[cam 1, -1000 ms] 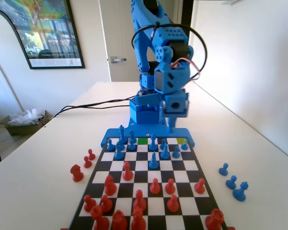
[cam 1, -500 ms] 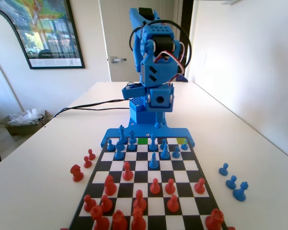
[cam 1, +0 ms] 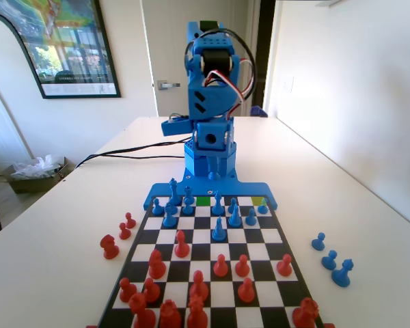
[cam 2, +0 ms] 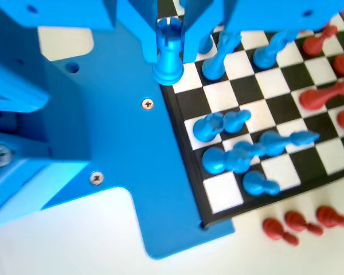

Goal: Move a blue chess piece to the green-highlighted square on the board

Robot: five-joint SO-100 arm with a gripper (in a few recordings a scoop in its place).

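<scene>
Blue chess piece (cam 2: 167, 54) between closed jaws

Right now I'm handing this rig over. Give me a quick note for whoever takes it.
Gripper: shut on the blue piece, a castle-topped one, at the board's edge next to the arm's base.
Green square: in the row nearest the arm in the fixed view, looks free.
Done: piece gripped.
Left: set it down on the green square, open, pull back.
</scene>
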